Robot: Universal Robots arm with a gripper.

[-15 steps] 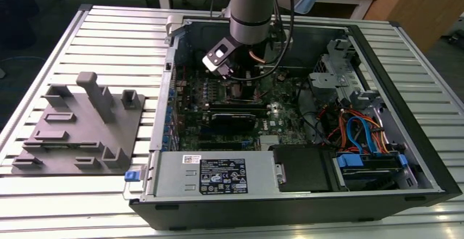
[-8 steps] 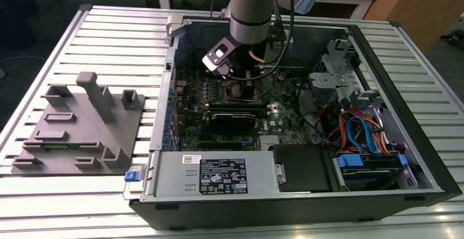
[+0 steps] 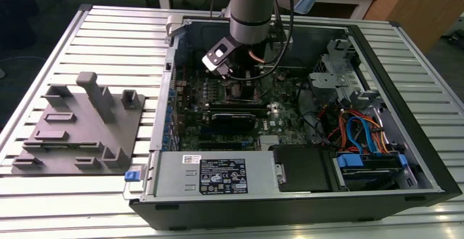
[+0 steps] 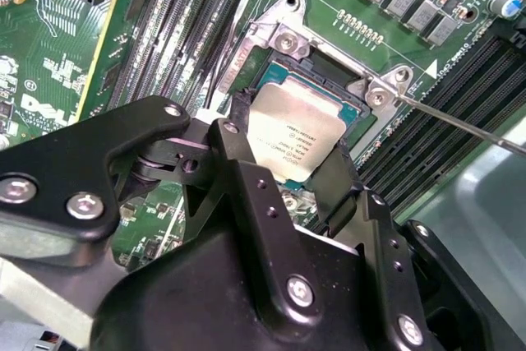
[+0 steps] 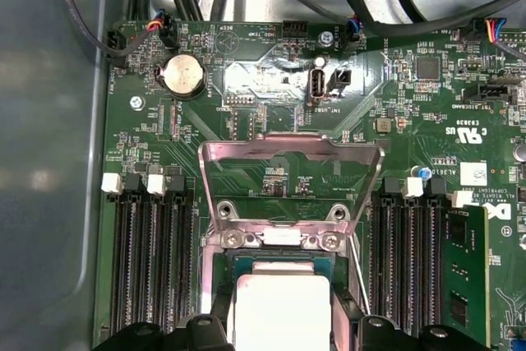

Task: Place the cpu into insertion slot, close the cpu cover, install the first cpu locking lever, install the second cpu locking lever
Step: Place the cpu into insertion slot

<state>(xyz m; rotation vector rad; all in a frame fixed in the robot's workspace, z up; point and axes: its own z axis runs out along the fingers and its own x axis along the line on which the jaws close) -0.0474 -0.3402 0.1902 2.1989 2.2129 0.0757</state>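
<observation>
In the exterior view my gripper is lowered into the open computer case, over the green board. In both wrist views the cpu, a flat silver-grey square, sits between my black fingers, which are shut on its two opposite edges. It hangs just over the insertion slot, whose dark inside and silvery rim show beyond it. The cpu cover stands raised on its hinge, and the board shows through its square opening. A thin wire locking lever sticks out beside the socket, unlatched.
Long black memory slots flank the socket, and one stick is seated. Black cables run across the case's far end. A power supply, drive bay and grey fixture plate show in the exterior view.
</observation>
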